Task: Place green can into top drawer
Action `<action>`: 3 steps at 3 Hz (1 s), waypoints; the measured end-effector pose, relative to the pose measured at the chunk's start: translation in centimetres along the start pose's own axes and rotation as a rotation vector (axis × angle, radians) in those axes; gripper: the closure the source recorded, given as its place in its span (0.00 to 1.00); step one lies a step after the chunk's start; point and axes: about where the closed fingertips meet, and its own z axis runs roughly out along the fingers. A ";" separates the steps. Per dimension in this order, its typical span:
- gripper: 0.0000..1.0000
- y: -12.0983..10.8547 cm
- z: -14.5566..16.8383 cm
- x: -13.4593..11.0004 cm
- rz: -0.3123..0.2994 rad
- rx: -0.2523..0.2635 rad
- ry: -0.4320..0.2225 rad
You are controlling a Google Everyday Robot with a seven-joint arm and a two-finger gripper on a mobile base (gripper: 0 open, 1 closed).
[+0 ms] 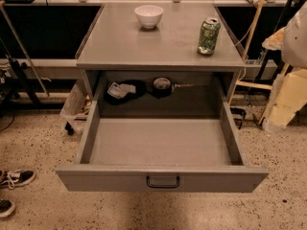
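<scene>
The green can [208, 36] stands upright on the right side of the grey cabinet top [124, 47], near its right edge. The top drawer [160, 180] is pulled fully open below it, with a black handle [163, 182] on its front panel. Its inside holds dark items at the back. My gripper is in view. It shows as a pale, blurred bulk [296, 35] at the right edge, to the right of the can and apart from it.
A white bowl [148, 15] sits at the back middle of the cabinet top. Dark items [144, 87] lie in the back of the drawer. The yellowish pieces [288, 102] to the right are part of my gripper. Shoes [14, 178] lie on the floor at the left.
</scene>
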 end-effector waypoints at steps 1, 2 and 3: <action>0.00 -0.5 -0.1 -0.3 -0.002 0.010 -0.007; 0.00 -3.3 0.2 -2.0 0.009 0.027 -0.064; 0.00 -4.0 -0.1 -2.3 0.009 0.039 -0.077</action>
